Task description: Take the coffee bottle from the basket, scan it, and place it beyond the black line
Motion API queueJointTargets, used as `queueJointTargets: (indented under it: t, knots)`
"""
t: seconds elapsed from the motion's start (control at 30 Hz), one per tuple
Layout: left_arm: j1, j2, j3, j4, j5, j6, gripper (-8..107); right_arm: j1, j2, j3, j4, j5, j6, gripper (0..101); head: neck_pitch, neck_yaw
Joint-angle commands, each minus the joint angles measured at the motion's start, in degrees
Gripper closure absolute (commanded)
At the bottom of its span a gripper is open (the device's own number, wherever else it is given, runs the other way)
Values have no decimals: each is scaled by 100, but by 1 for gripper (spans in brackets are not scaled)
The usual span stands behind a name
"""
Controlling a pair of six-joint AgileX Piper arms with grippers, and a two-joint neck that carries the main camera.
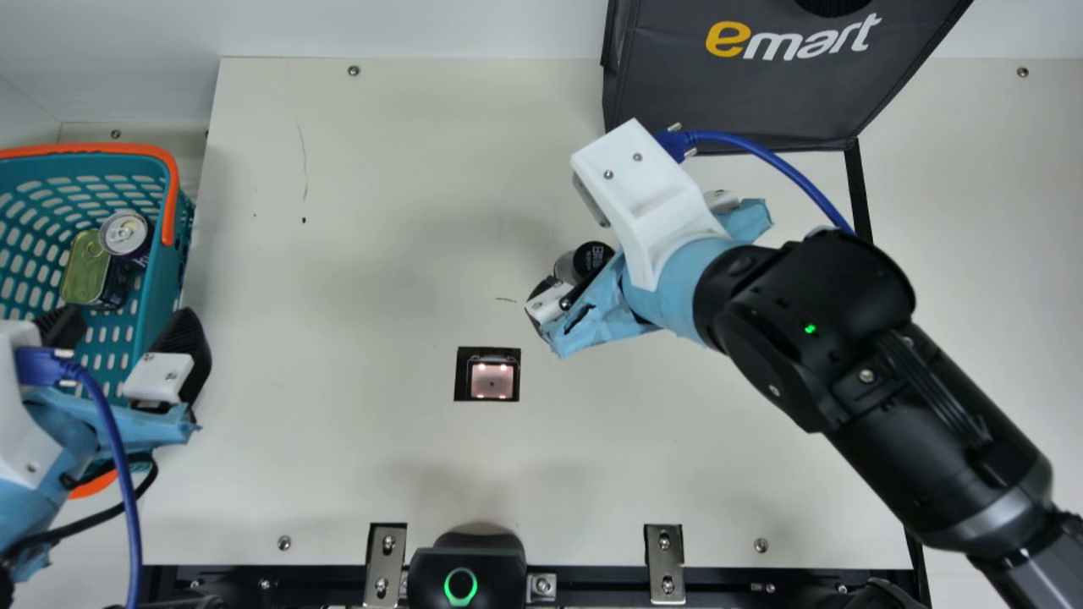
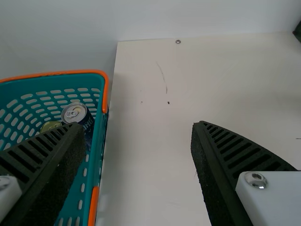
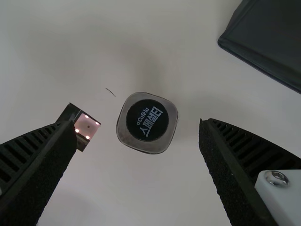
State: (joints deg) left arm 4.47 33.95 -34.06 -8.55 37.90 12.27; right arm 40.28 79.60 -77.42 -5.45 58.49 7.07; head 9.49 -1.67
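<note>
- One teal basket (image 1: 172, 262) with orange handles is positioned at the left end of the cream bench (image 1: 372, 457).
- Inside the basket: a flat tin (image 1: 85, 269) with a green-gold lid, and a drink can (image 1: 125, 232) with a silver top, side by side.
- Left pincer (image 1: 124, 326): located at the near part of the basket. Its two ribbed fingers are spread wide, one above the basket interior and the other toward the bench side.
- Scanner (image 1: 492, 381): mounted in the bench, window lit, between the basket and the right pincer (image 1: 613, 241).
- Coffee bottle (image 1: 590, 260): upright on the bench, near the scanner, on the basket side of the black line (image 1: 858, 194). In the right wrist view, its dark round top label faces the camera, between the fingers.
- Right pincer state: fingers spread on either side of the bottle, with a gap at each side; the bottle is unclamped.
- Black bag (image 1: 736, 89): located at the far side of the bench, its lower right corner at the black line.
- Black line: runs from the bag toward the near edge, passing beneath the right arm.
</note>
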Motion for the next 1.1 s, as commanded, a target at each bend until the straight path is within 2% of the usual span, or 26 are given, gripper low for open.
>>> queueJointTargets:
  t: [0.0, 0.57, 1.07]
  knots:
    - [0, 0, 0, 0, 0, 0, 9, -1, 37, 31, -11, -15, -4, 10, -157, 9]
    - [0, 0, 0, 0, 0, 0, 9, -26, 340, 323, -58, -348, 10, 10, -157, 9]
    - [0, 0, 0, 0, 0, 0, 9, -87, 521, 429, -102, -492, 11, 10, -157, 9]
